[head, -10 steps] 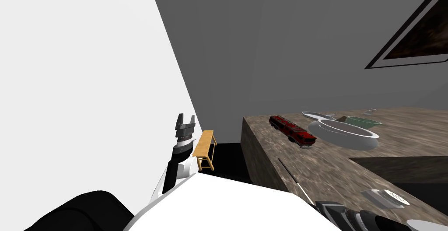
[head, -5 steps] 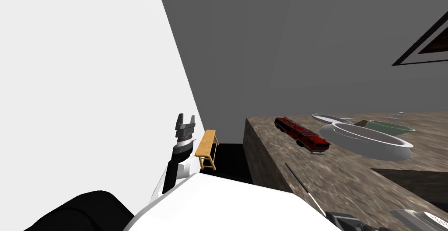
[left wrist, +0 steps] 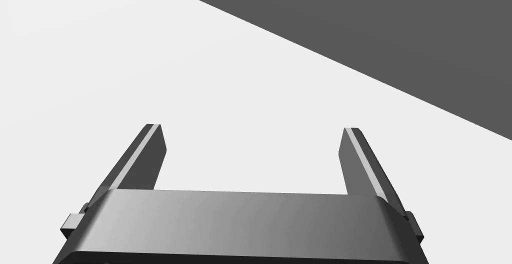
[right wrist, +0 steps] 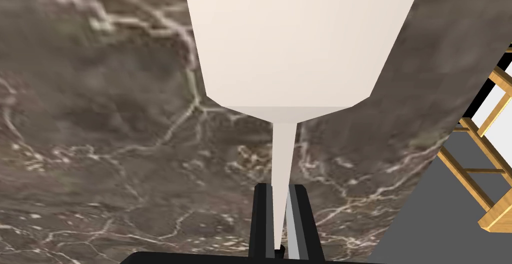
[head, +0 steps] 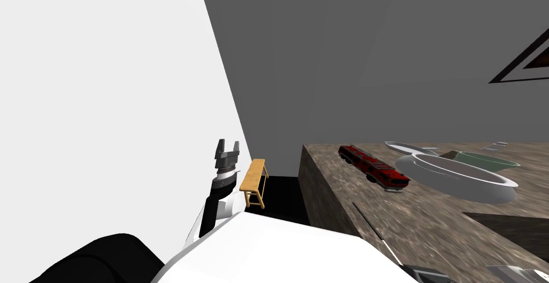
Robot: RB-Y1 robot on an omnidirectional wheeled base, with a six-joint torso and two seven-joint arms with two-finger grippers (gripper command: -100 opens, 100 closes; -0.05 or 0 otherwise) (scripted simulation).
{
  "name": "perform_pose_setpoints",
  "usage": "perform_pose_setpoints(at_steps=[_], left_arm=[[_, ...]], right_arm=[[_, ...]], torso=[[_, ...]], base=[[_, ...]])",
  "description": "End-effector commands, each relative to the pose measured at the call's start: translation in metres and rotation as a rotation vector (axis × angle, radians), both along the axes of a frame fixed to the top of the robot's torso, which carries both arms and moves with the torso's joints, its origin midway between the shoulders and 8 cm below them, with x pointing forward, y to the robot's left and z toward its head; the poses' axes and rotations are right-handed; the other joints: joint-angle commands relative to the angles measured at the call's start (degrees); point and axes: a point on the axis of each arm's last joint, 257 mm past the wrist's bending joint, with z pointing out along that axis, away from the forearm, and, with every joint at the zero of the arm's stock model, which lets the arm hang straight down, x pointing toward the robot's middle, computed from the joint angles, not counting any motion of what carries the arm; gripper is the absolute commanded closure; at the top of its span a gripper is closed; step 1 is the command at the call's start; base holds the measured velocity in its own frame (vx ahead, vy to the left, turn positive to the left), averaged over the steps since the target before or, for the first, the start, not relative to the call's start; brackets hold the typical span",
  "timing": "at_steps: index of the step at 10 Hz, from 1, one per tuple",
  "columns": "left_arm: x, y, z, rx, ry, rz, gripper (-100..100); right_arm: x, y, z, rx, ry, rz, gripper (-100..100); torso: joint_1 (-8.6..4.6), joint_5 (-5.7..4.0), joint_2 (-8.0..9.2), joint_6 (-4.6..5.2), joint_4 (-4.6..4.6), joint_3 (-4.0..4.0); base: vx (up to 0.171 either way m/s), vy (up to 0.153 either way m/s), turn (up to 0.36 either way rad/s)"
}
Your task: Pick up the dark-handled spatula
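Over the counter [right wrist: 100, 151], the right pincer [right wrist: 280, 188] grips the spatula [right wrist: 300, 41] by its thin neck; the blade at 12 o'clock may twist free.

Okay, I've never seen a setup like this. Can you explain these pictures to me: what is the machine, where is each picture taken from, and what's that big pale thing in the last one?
It is a two-armed robot in a simulated house. The wide picture comes from a camera on its head, looking down at a brown marbled counter. On the counter stand a red toy fire truck, a wide pale grey bowl and, farther back, a green bowl. The other two pictures come from cameras on its hands. The left gripper is open and empty, held up on the robot's left. The right gripper is shut on the thin neck of a spatula with a broad cream blade. That blade is your pale thing, with the counter behind it.
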Motion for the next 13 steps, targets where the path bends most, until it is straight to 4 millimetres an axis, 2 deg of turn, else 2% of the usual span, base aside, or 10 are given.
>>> perform_pose_setpoints(at_steps=[1,3,4,5,7,11,12,13], left_arm=[[0.0,0.0,0.0,0.0,0.0,0.0,0],[0.0,0.0,0.0,0.0,0.0,0.0,0],[0.0,0.0,0.0,0.0,0.0,0.0,0],[0.0,0.0,0.0,0.0,0.0,0.0,0],[0.0,0.0,0.0,0.0,0.0,0.0,0],[0.0,0.0,0.0,0.0,0.0,0.0,0],[0.0,0.0,0.0,0.0,0.0,0.0,0],[0.0,0.0,0.0,0.0,0.0,0.0,0]], right_arm=[[0.0,0.0,0.0,0.0,0.0,0.0,100],[0.0,0.0,0.0,0.0,0.0,0.0,100],[0.0,0.0,0.0,0.0,0.0,0.0,0],[0.009,0.009,0.006,0.002,-0.001,0.018,100],[0.012,0.011,0.009,0.002,-0.001,0.025,100],[0.027,0.03,0.023,0.002,-0.001,0.066,100],[0.025,0.026,0.021,0.0,-0.002,0.064,100],[0.025,0.027,0.021,0.001,-0.002,0.061,0]], torso=[[0.0,0.0,0.0,0.0,0.0,0.0],[-0.04,-0.01,-0.01,0.0,0.0,-0.01],[-0.05,-0.02,-0.01,0.0,0.0,-0.01],[-0.05,-0.02,-0.01,0.0,0.0,-0.01],[-0.13,-0.02,0.04,0.03,0.01,0.02],[-0.12,-0.03,0.05,0.01,0.01,0.03],[-0.12,-0.02,0.05,0.02,0.01,0.03],[-0.09,-0.03,0.03,0.0,0.0,0.02]], base=[[0.0,0.0,0.0],[0.0,0.0,0.0],[0.0,0.0,0.0],[-0.009,-0.023,-0.146],[-0.015,-0.027,-0.076],[-0.014,-0.027,-0.096],[-0.005,-0.01,-0.024],[0.0,0.0,0.0]])
